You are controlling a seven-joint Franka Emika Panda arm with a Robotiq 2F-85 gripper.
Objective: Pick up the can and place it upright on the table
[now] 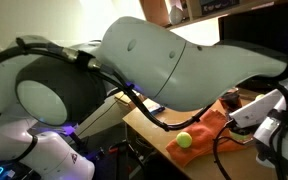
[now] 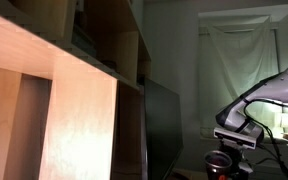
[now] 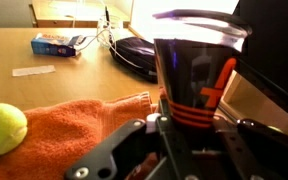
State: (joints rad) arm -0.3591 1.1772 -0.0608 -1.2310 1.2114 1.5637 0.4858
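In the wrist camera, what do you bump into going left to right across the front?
yellow-green ball → orange towel → dark can with orange stripes

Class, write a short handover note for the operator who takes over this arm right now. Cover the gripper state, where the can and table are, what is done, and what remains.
Gripper: shut on the can, as the wrist view shows.
Can: dark with orange stripes, held between the fingers, by the orange towel on the table. A tennis ball sits at the towel's edge.
Done: the can is grasped. Whether it is lifted clear of the table cannot be told.
Left: stand the can upright on a bare part of the table, away from towel and ball, then release and back off.
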